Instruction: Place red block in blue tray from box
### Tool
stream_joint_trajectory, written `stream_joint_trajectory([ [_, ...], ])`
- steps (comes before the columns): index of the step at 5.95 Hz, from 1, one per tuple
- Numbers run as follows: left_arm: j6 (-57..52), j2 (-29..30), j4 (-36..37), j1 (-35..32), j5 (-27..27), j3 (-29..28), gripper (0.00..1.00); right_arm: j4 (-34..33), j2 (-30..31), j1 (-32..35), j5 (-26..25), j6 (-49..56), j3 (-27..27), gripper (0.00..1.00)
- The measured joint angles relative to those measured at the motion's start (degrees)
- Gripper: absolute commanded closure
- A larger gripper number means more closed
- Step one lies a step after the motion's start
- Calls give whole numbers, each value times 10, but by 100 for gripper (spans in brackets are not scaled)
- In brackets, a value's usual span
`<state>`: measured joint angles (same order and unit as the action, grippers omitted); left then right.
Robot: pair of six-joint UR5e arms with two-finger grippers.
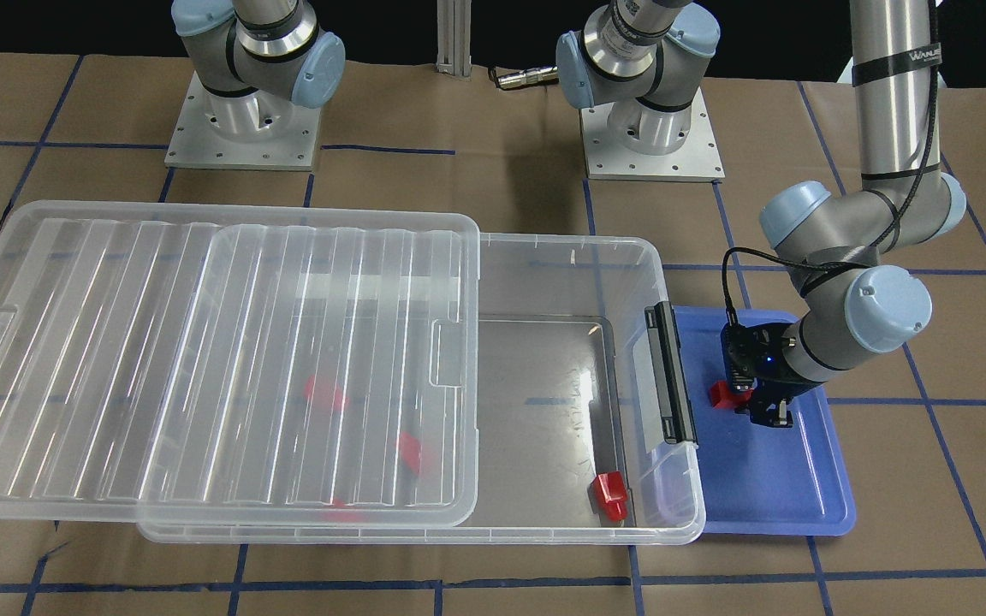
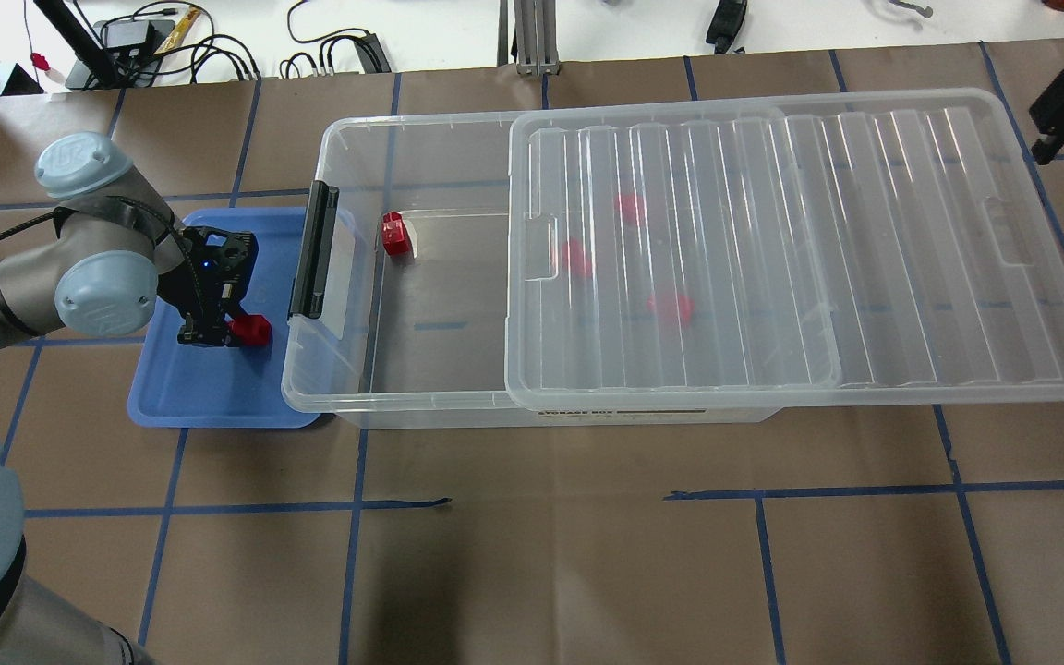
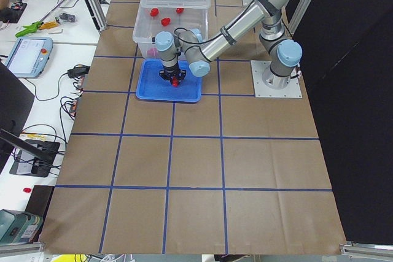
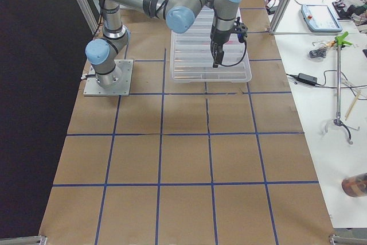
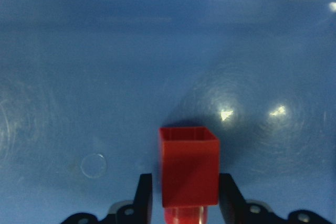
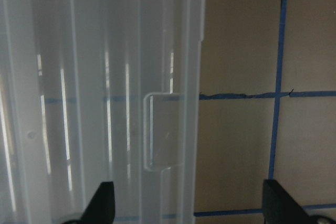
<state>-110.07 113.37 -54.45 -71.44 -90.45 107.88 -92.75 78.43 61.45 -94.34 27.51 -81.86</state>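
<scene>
Left pincer [image 5: 186, 181] letting go of red block [image 2: 251, 329], low over blue tray [image 2: 209, 392] near its box-side rim, tray just beside box [image 2: 421, 406] latch end, lid [image 2: 772, 249] covering far half, right pincer [image 6: 191, 203] spread wide above lid edge, bare desk [image 2: 587, 554] alongside

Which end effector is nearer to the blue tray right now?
Left. The left end effector is over the blue tray, letting go of a red block. The right end effector hangs open by the far end of the lid, the whole box away from the tray.
</scene>
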Motion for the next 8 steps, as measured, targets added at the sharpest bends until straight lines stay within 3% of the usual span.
stream_joint_trajectory([
  [2, 37, -54, -100, -14, 1, -37, 1, -66, -40, -71, -2, 41, -31, 0],
  [4, 109, -123, -308, -51, 2, -145, 1, -137, -44, -96, -3, 39, -96, 0],
  [5, 154, -147, -395, -77, 2, -197, 1, -140, -32, -98, -3, 25, -118, 0],
  [6, 195, -165, -442, -102, 3, -226, 1, -139, -17, -97, -2, 9, -137, 0],
  [8, 319, -181, -461, -133, 2, -233, 1, -139, 15, -94, 4, -5, -173, 0],
])
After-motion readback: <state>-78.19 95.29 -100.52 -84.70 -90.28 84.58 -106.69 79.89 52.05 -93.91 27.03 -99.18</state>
